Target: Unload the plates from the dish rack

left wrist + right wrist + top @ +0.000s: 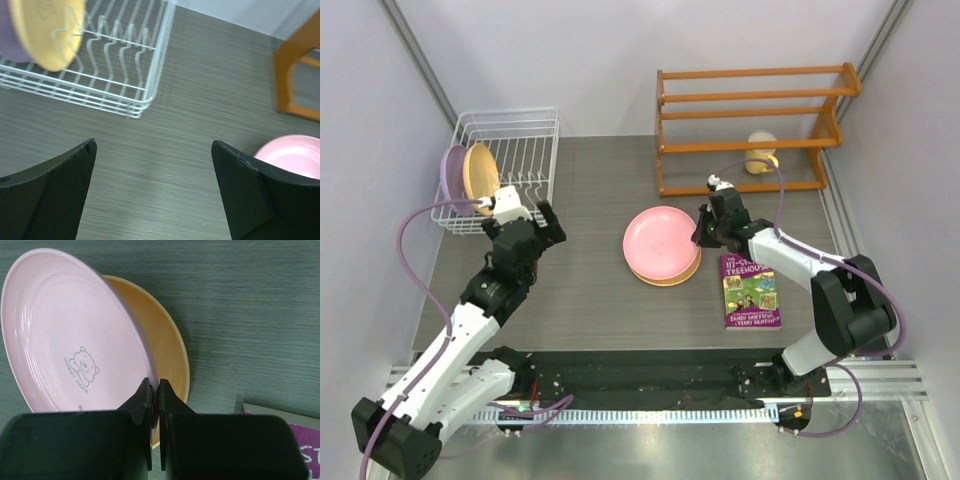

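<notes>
the right gripper [155,385], jaws nearly closed, seems to pinch the glossy pink plate [70,335] by its thin rim, leaning it onto an orange-yellow plate [162,335] on the woodgrain counter [590,290] for stacking. the left gripper [152,150] gapes wide toward the white wire dish rack [145,95], whose tines prop a second yellow plate [480,170] and a lavender plate [451,170] upright.

Dish rack [535,130] far left; outer plate [451,170] and inner plate [481,171] upright in its left end. Centre: top plate [660,243] on bottom plate [678,278]. Book [750,292] just right. Shelf rack [750,98] behind; mug [760,155] under it.

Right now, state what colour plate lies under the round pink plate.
Lower plate: orange-yellow; right wrist.
</notes>
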`<state>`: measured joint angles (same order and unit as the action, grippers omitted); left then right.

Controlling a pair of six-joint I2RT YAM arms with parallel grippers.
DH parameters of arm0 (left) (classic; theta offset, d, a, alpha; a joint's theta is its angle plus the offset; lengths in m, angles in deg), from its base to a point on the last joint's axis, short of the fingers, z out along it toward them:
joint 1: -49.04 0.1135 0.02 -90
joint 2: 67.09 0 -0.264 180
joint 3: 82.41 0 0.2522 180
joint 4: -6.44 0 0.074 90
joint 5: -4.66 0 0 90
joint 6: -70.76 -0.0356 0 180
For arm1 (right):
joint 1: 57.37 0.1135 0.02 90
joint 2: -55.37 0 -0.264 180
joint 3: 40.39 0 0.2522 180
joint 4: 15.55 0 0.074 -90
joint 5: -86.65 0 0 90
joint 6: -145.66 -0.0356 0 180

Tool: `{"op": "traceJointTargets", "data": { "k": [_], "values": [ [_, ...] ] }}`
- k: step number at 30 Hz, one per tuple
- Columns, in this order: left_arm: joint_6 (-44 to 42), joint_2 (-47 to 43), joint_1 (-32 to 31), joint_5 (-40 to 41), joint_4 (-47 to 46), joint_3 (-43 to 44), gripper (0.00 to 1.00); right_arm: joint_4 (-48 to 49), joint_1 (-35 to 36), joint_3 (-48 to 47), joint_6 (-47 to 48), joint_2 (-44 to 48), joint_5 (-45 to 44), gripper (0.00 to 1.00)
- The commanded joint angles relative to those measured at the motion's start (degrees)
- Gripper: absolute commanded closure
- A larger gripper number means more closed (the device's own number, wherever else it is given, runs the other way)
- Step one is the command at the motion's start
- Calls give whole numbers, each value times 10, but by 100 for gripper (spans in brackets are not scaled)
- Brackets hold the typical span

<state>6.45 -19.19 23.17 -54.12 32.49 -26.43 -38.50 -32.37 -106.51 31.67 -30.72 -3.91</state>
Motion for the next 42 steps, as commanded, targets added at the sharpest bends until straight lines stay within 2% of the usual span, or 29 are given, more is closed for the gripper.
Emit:
{"op": "traceJointTargets", "data": {
  "k": [1, 7, 10, 11, 12, 15, 19, 20, 22, 26, 32, 36, 42],
  "values": [
    [-64, -20, -1, 109, -35, -18, 4, 19, -4, -36, 5, -26, -1, 99],
    [-86, 3, -1, 152, -28, -1, 4, 25, -6, -44, 6, -51, -2, 96],
    [-91, 16, -1, 154, -28, 8, 4, 24, -7, -46, 8, -54, 22, 71],
    [-93, 20, -1, 156, -30, 8, 4, 22, -7, -44, 7, -53, 22, 60],
    [-95, 26, -1, 157, -32, 12, 4, 22, -7, -43, 7, -53, 23, 43],
    [-113, 40, -1, 173, -47, 22, 0, 7, -7, -49, 14, -49, 25, 35],
    [-171, 92, 3, 225, -83, 45, 1, -44, -7, -62, 32, -30, 8, 32],
    [-186, 105, 6, 241, -103, 51, 1, -50, -7, -63, 33, -11, -27, 31],
    [-213, 145, 32, 242, -112, 79, 1, -61, -7, -59, 39, 7, -46, 28],
    [-223, 209, 130, 200, -119, 131, 1, -71, -7, -49, 49, 55, -75, 25],
    [-254, 311, 208, 189, -170, 206, 0, -69, -16, -40, 52, 79, -76, 24],
    [-317, 369, 219, 199, -221, 227, 0, -65, -24, -46, 53, 62, -62, 24],
    [-320, 431, 229, 213, -234, 261, 0, -56, -36, -57, 54, 31, -38, 26]
  ]
}}
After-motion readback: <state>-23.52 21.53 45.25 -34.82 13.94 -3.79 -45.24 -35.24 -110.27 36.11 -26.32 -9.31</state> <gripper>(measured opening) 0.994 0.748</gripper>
